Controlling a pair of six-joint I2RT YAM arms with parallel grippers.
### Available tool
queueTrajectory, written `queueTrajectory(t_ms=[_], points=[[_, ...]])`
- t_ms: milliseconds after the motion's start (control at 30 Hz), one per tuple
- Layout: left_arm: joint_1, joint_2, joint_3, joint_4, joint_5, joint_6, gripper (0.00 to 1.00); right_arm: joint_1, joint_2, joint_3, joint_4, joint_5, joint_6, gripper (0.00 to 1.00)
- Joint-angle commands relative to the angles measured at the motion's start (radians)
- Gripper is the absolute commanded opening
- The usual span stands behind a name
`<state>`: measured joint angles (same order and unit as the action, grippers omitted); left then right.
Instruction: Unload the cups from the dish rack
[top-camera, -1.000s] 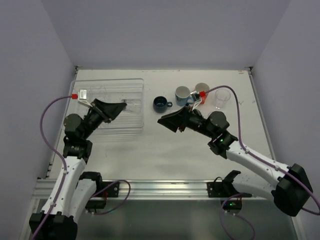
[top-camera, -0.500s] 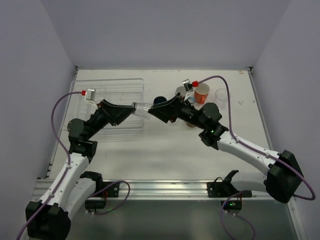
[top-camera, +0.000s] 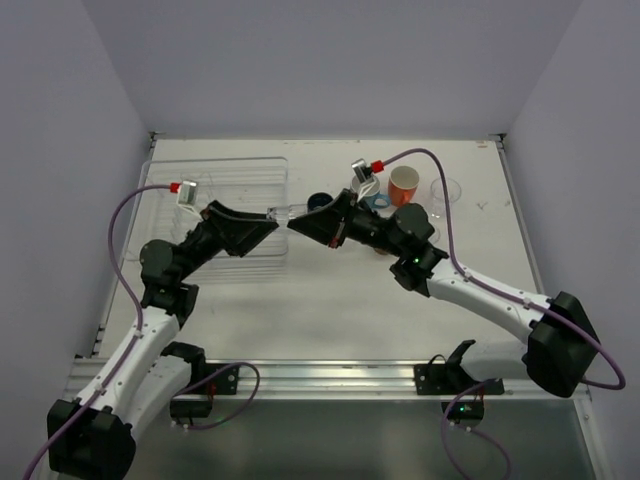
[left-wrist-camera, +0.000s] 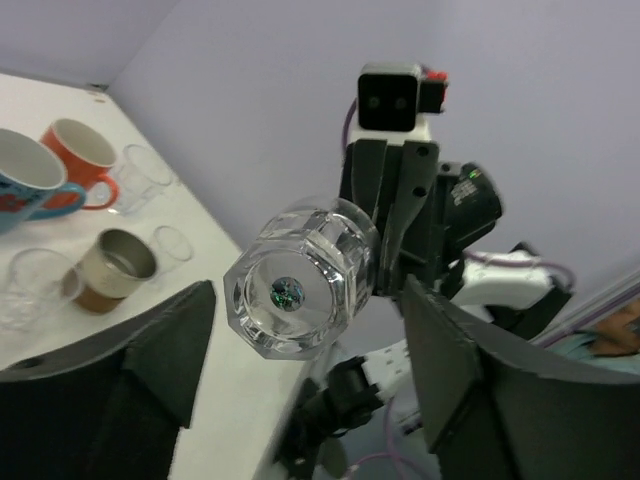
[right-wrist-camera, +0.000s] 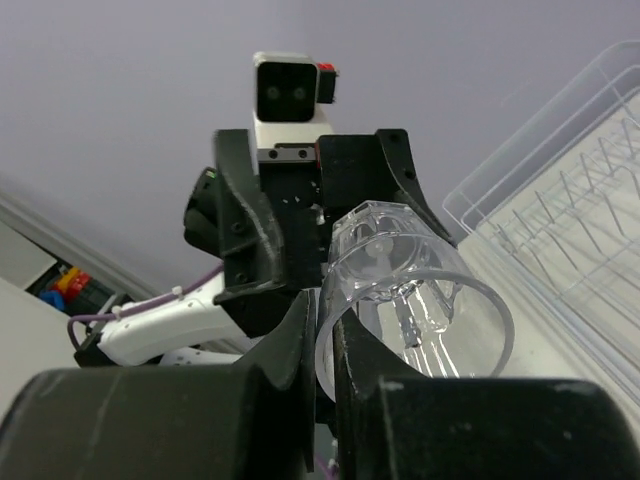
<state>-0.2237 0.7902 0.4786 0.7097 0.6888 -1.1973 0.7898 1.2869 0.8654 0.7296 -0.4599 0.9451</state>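
The clear plastic cup (top-camera: 283, 212) hangs in mid-air over the right-hand edge of the dish rack (top-camera: 225, 180), lying on its side between the two grippers. In the left wrist view we see its thick, faceted base (left-wrist-camera: 300, 278) facing the camera, glassy and many-sided. In the right wrist view its round open mouth (right-wrist-camera: 410, 290) faces us, with thin, smooth walls.

The right gripper (right-wrist-camera: 322, 325) has its fingers pressed together on the cup's rim, one inside the mouth and one outside. The left gripper (left-wrist-camera: 305, 320) has its fingers spread to either side of the base, and we see no grip on it. From above, the tips of the left gripper (top-camera: 268, 222) and the right gripper (top-camera: 298, 222) nearly meet.

The rack is one shallow rectangular tray of clear plastic, its floor ribbed with thin prongs (right-wrist-camera: 560, 190); we see no cup in it from above.

On the white table (top-camera: 330, 300), to the right of the rack, stand the other cups. We count one glossy orange mug (left-wrist-camera: 75, 150), one light-blue mug (left-wrist-camera: 25, 185), one brown cup (left-wrist-camera: 110, 265) with a metallic-looking inside, and what look like three more clear cups (left-wrist-camera: 145, 170). The overhead view adds one dark-blue mug (top-camera: 320, 203), partly hidden behind the right arm.
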Motion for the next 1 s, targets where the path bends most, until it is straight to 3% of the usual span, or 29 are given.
queueTrajectory(t_ms=[0, 67, 100, 167, 200, 300, 367, 567, 967], points=[[-0.016, -0.017, 0.069, -0.126, 0.025, 0.156, 0.89, 0.005, -0.044, 0.05, -0.083, 0.076, -0.067, 0.0], [-0.017, -0.038, 0.138, -0.295, -0.004, 0.278, 1.0, 0.005, -0.072, 0.075, -0.254, 0.114, -0.161, 0.0], [-0.016, -0.045, 0.213, -0.47, -0.049, 0.409, 1.0, 0.003, -0.086, 0.09, -0.321, 0.162, -0.201, 0.0], [-0.016, -0.063, 0.282, -0.629, -0.113, 0.537, 1.0, 0.002, -0.098, 0.179, -0.505, 0.225, -0.349, 0.0], [-0.016, -0.071, 0.329, -0.764, -0.18, 0.641, 1.0, 0.0, -0.092, 0.243, -0.683, 0.263, -0.399, 0.0], [-0.016, -0.115, 0.362, -0.902, -0.286, 0.79, 1.0, -0.033, -0.058, 0.34, -0.955, 0.378, -0.54, 0.0], [-0.016, -0.153, 0.335, -0.935, -0.359, 0.829, 1.0, -0.067, -0.002, 0.403, -1.153, 0.426, -0.618, 0.0], [-0.031, -0.175, 0.258, -0.931, -0.408, 0.877, 1.0, -0.087, 0.233, 0.645, -1.494, 0.617, -0.758, 0.0], [-0.098, -0.204, 0.249, -0.974, -0.457, 0.932, 1.0, -0.106, 0.495, 0.837, -1.601, 0.67, -0.844, 0.0]])
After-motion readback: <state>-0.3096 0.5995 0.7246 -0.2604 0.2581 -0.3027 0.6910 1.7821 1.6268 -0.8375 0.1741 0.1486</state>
